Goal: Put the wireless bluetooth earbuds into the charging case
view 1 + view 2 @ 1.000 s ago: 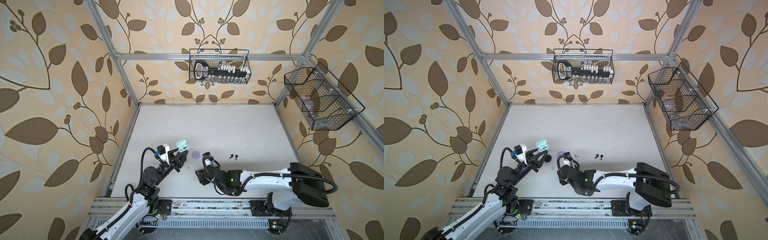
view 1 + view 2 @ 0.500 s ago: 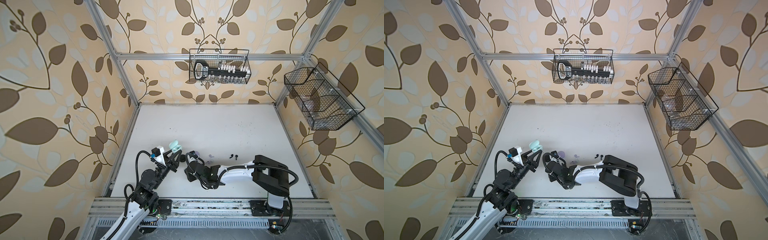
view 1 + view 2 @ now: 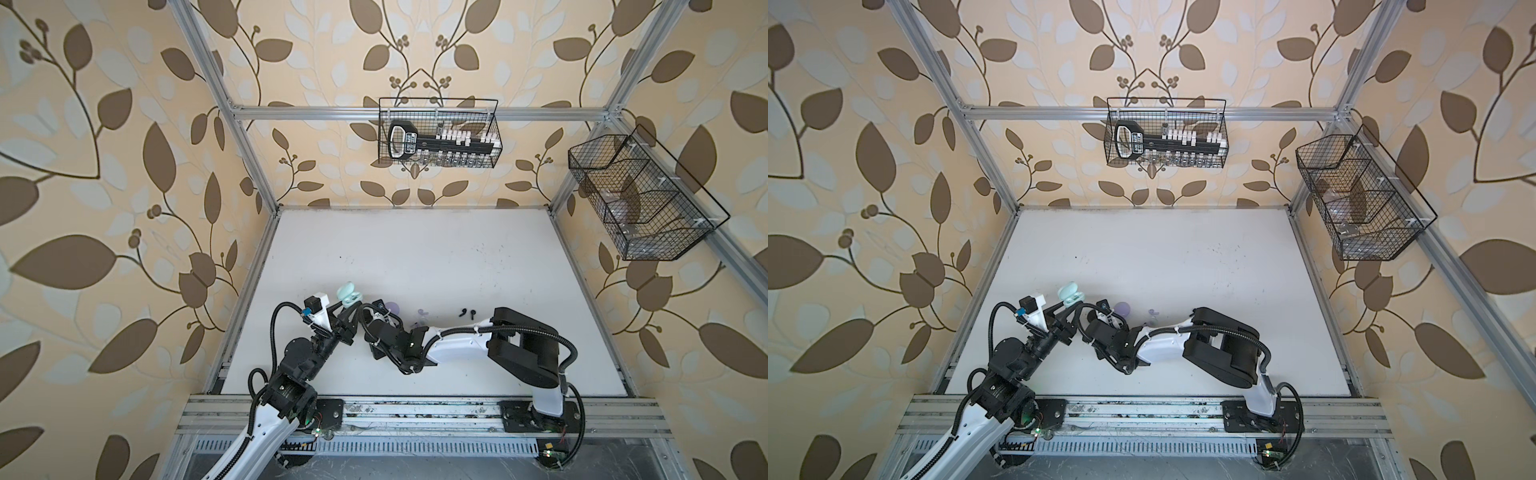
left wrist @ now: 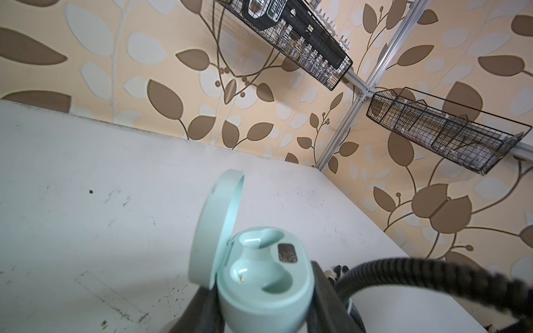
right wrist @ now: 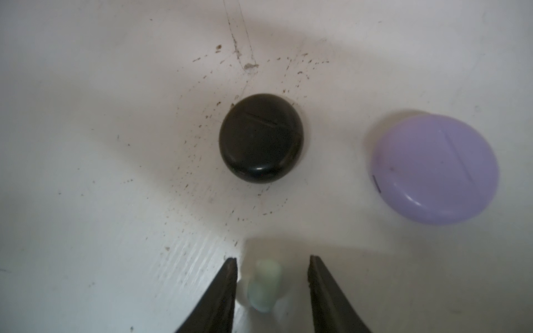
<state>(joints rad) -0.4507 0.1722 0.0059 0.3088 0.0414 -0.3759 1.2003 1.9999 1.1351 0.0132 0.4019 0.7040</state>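
Note:
My left gripper [image 4: 259, 315] is shut on the base of a mint charging case [image 4: 261, 276], held off the table with its lid open and both sockets empty; the case [image 3: 349, 294] shows in both top views. My right gripper [image 5: 272, 261] is low over the table, its jaws open on either side of a pale mint earbud [image 5: 264, 285]. One finger is nearly against it and a gap shows on the other side. Two lavender earbuds [image 3: 422, 312] and two black earbuds [image 3: 465, 311] lie on the table beside the right arm [image 3: 453, 345].
A shut black case [image 5: 261, 138] and a shut lavender case [image 5: 435, 168] lie on the white table [image 3: 415, 249] just beyond the right jaws. Wire baskets hang on the back wall [image 3: 438, 133] and the right wall [image 3: 640, 199]. The two arms are close together at the front left.
My right arm has swung left across the table toward the left gripper, and its jaws have narrowed around the mint earbud. The left gripper has drawn back a little with the case.

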